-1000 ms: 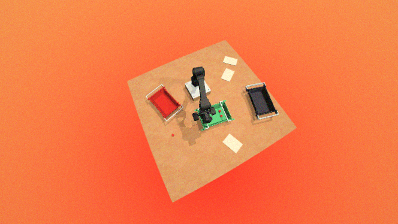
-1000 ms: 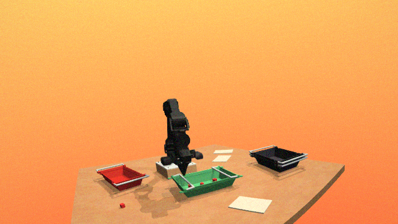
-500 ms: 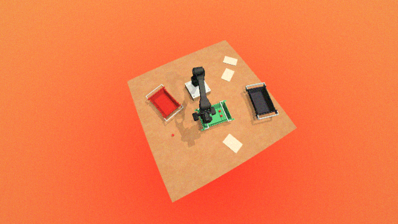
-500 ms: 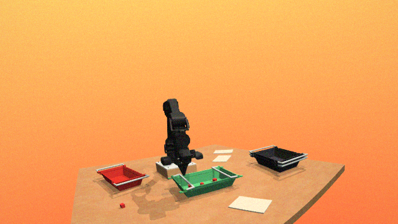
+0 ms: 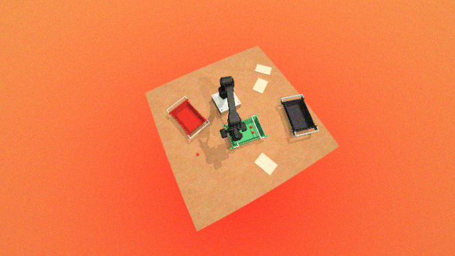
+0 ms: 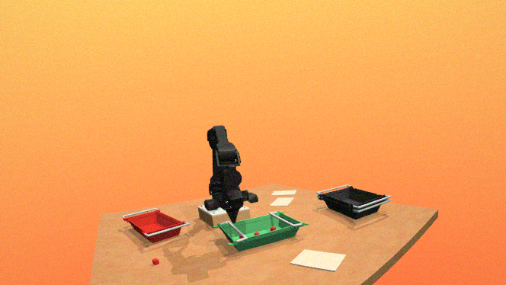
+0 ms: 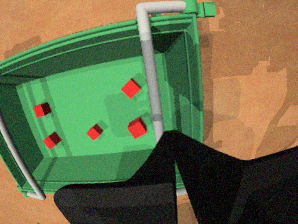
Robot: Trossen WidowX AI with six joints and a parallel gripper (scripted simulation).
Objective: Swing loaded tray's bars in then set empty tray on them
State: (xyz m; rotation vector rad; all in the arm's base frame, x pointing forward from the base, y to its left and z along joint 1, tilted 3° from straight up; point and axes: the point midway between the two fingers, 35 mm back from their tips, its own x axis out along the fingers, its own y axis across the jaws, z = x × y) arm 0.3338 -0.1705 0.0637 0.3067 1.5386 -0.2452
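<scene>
The loaded green tray [image 5: 250, 141] [image 6: 267, 238] [image 7: 75, 55] stands on the table with several red blocks [image 5: 251, 126] [image 6: 273, 228] [image 7: 131, 88] on its floor. Its one wire bar [image 6: 237, 230] [image 7: 149, 65] lies across the top near the end by the gripper. Its other bar [image 5: 254, 123] [image 6: 286, 219] [image 7: 20, 165] lies across near the opposite end. My gripper [image 6: 234, 222] [image 7: 170, 136] is shut and empty, tips down, close to the first bar; touch cannot be told. A red tray [image 5: 188, 117] [image 6: 156, 225] and a black tray [image 5: 299, 114] [image 6: 352, 200] are empty, bars swung outward.
A loose red block [image 5: 197, 154] [image 6: 155, 261] lies on the table. A pale card [image 5: 266, 163] [image 6: 318, 260] lies in front of the green tray. Two more cards lie beyond the white arm base [image 5: 220, 103] [image 6: 206, 209]. The black tray is close to a table edge.
</scene>
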